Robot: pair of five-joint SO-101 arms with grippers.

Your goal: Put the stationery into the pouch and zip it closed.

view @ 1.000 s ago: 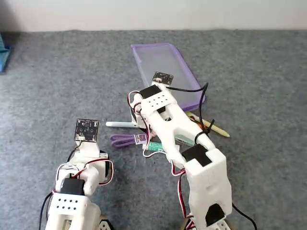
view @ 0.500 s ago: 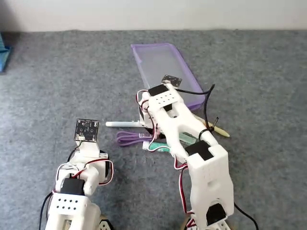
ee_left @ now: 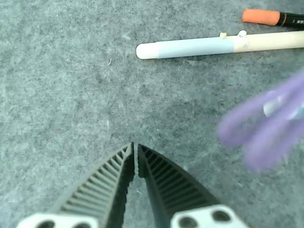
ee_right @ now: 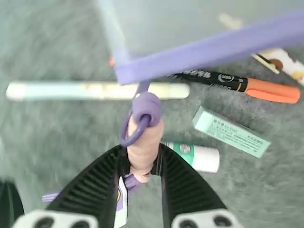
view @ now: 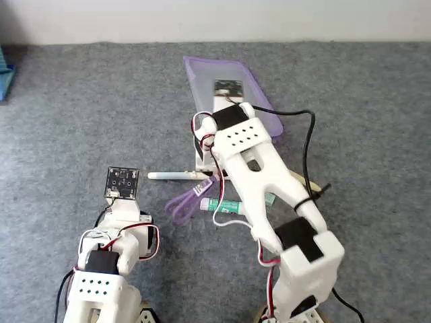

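Note:
The translucent purple pouch (view: 225,84) lies at the back centre, and its purple edge (ee_right: 213,45) hangs raised above the loose stationery. My right gripper (ee_right: 141,152) is shut on a pinkish pull tab (ee_right: 142,142) with a purple loop, at the pouch's near corner. Below it lie a pale pen (ee_right: 90,90), an orange-capped black marker (ee_right: 237,85), a green eraser box (ee_right: 231,132) and a green-and-white stick (ee_right: 194,156). My left gripper (ee_left: 134,148) is shut and holds nothing, low over the carpet near the pale pen (ee_left: 213,45) and a purple strap (ee_left: 270,123).
The purple strap (view: 183,202) lies looped in front of the pen (view: 178,175). A beige pencil-like thing (view: 306,180) pokes out beside the right arm. A blue object (view: 5,74) sits at the far left edge. Grey carpet covers the table.
The right arm has risen and the pouch's near edge has lifted. The purple strap has shifted and its loops have spread. The left arm has stayed put.

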